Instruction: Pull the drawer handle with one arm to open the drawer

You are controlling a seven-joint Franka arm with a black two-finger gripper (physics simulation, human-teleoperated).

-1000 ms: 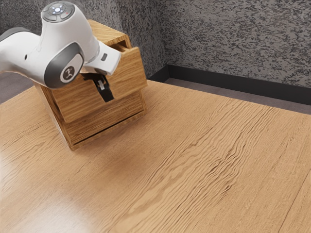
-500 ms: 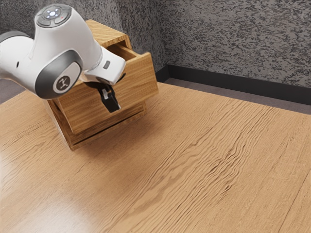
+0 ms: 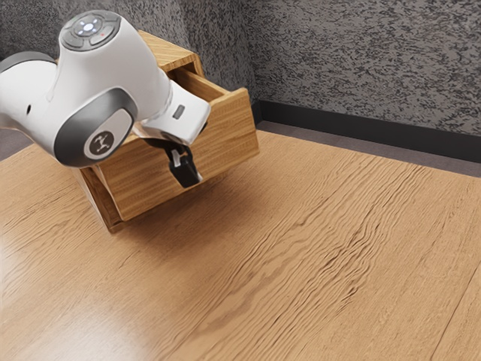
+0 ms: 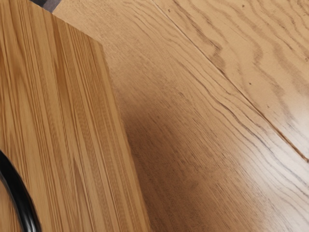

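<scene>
Bare wooden table (image 3: pixel 316 248) up front, grain running long. Next, the gripper (image 3: pixel 185 168), black fingers pinched close on the drawer handle (image 4: pixel 17 195), a thin, dark curved bar on the top drawer (image 3: pixel 222 141). That drawer, striped light wood, juts well out of the small cabinet (image 3: pixel 167 51) toward the exterior view's right, its inside showing. Behind them is a speckled grey wall (image 3: pixel 361 53).

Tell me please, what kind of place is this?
Probably a simulated indoor room: a wide wooden table, a small wooden cabinet with its top drawer pulled out, and a rough grey wall with a dark baseboard.
</scene>
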